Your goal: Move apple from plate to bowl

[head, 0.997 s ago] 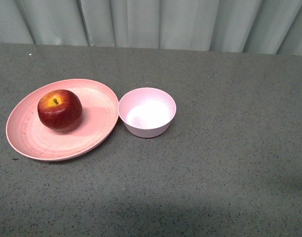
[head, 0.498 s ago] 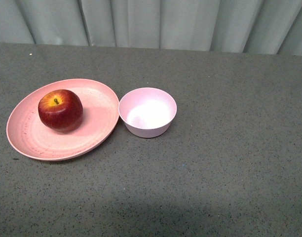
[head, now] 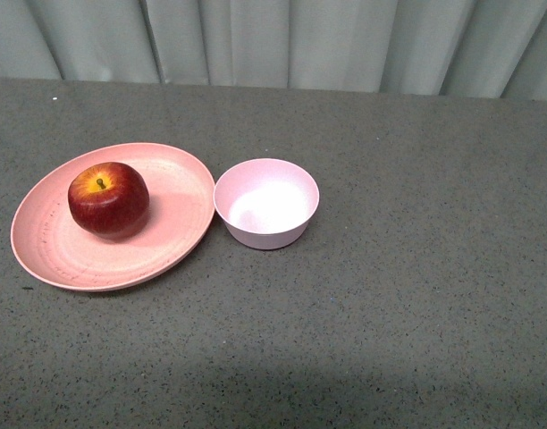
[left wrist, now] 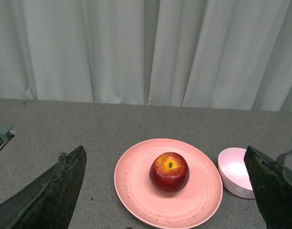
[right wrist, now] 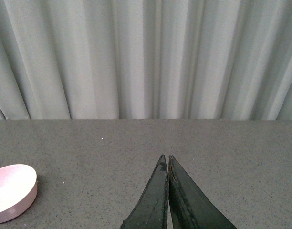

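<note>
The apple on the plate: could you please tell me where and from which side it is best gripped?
Probably grip the apple across its widest middle, coming from above with the open left tool. It sits upright, stem up, and its round sides stand free above the low rim of the shallow plate.

Front camera looks down; wrist cameras face the curtain (right wrist: 146,57), sharing the bowl (right wrist: 12,191).

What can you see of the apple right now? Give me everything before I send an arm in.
The apple is round, dark red and glossy, with a yellow-orange patch around its short stem, which points up. It looks whole. It sits upright on the salmon-pink plate, near the centre. Only the plate touches it; the bowl stands apart and empty.
</note>
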`<action>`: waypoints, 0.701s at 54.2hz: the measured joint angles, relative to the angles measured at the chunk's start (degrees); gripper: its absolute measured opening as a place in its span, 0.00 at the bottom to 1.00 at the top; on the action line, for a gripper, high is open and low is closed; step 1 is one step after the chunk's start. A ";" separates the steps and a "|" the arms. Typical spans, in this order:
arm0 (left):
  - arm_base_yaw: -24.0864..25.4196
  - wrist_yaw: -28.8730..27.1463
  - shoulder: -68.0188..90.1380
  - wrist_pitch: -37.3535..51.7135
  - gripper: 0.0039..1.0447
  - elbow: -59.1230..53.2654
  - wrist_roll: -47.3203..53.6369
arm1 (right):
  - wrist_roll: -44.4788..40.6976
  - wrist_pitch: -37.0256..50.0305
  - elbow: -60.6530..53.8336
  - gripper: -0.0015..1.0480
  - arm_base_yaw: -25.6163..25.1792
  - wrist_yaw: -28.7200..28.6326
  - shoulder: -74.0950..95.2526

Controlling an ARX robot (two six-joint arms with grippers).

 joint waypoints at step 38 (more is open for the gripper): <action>0.00 0.00 0.00 0.00 0.94 0.00 0.00 | 0.00 -21.00 0.02 0.01 0.00 -0.11 -20.94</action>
